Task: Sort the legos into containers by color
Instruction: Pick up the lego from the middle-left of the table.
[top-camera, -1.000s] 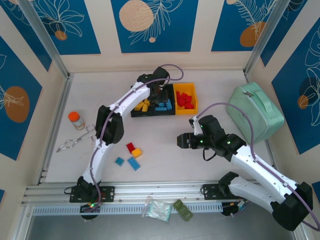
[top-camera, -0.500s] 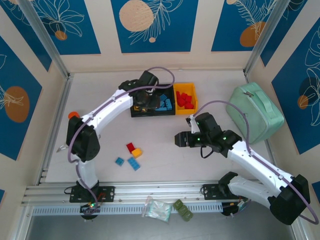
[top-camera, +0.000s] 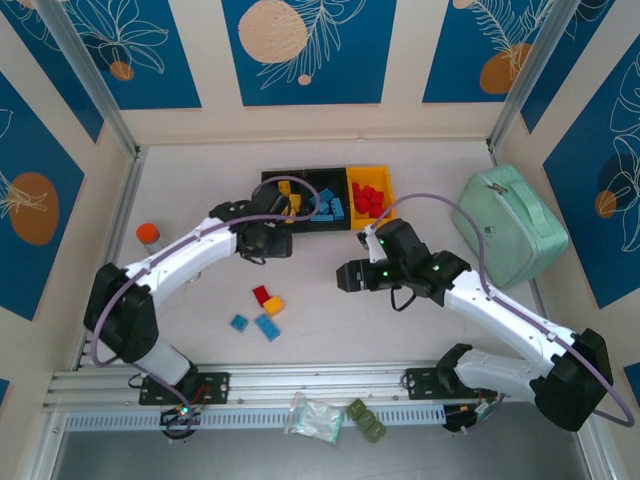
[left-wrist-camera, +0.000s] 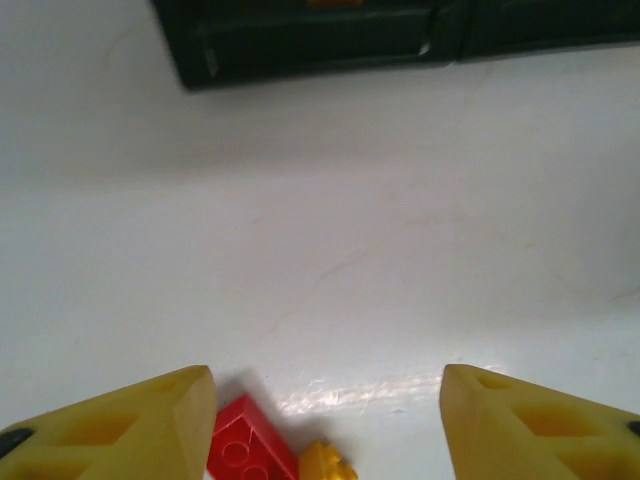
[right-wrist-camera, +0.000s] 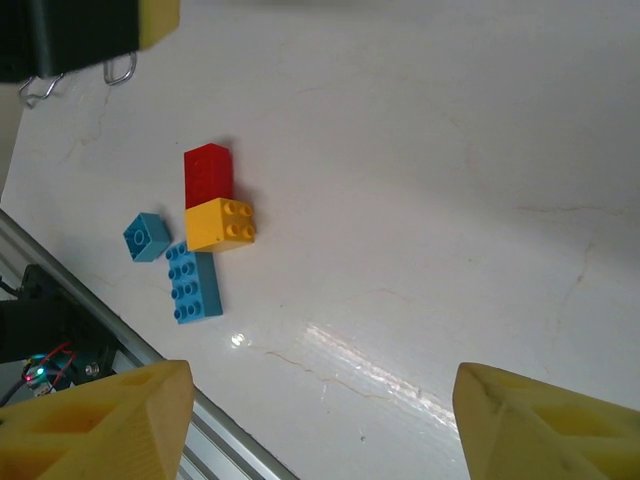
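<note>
1. The left end effector (left-wrist-camera: 325, 405) is hanging over the table (left-wrist-camera: 330, 250) with its fingers standing wide apart and nothing between them. The right end effector (right-wrist-camera: 322, 385) is likewise standing wide and empty.
2. At the bottom edge of the left wrist view, a red brick (left-wrist-camera: 245, 450) and a yellow brick (left-wrist-camera: 325, 465) are lying together, nearer the left-hand finger than the right-hand one.
3. In the upper left of the right wrist view, these two bricks are touching end to end. A small blue brick (right-wrist-camera: 147, 236) is lying just beside them, and a long blue brick (right-wrist-camera: 194, 283) is lying close against the yellow one.
4. Judgement: the step in hand is picking one of these loose legos. The chosen brick should be centred between the fingers before descending, and the fingers should be turned so they are closing across its free sides, not across its neighbour.
5. Judgement: with both arms facing the same cluster, only one should be going in.
6. At the upper centre of the top view, the yellow bin (top-camera: 389, 200) is holding red legos, the middle black bin (top-camera: 330, 227) blue ones, and the left black bin (top-camera: 272, 176) yellow ones. The brick should be released low inside the matching bin.
</note>
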